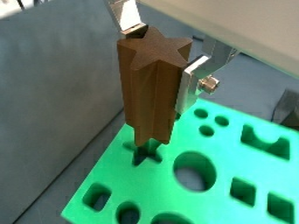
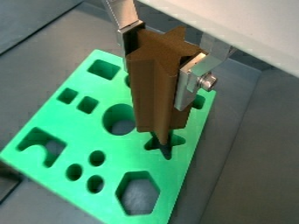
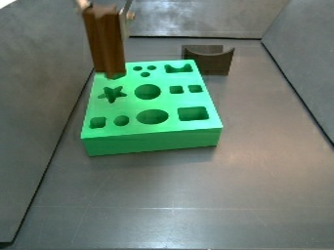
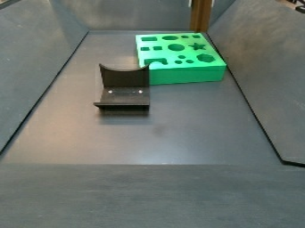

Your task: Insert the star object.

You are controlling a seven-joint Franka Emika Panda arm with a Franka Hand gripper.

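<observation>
My gripper (image 1: 163, 48) is shut on the star object (image 1: 149, 87), a tall brown ridged peg held upright; it also shows in the other wrist view (image 2: 155, 87). The silver fingers (image 2: 193, 77) clamp its top end. The peg hangs just above the green block (image 1: 233, 166), its lower end over the star-shaped hole (image 1: 145, 156), which shows in both wrist views (image 2: 163, 147). In a side view the peg (image 3: 104, 39) stands above the block (image 3: 150, 122), a little behind the star hole (image 3: 112, 94). In a side view the peg (image 4: 202, 13) rises over the block's (image 4: 179, 58) far corner.
The green block has several other holes: round (image 3: 148, 92), square (image 3: 193, 113), hexagonal (image 2: 136, 191). A short dark block with a curved notch (image 3: 209, 59) stands behind the green block; it also shows in a side view (image 4: 121, 86). Grey walls enclose the floor.
</observation>
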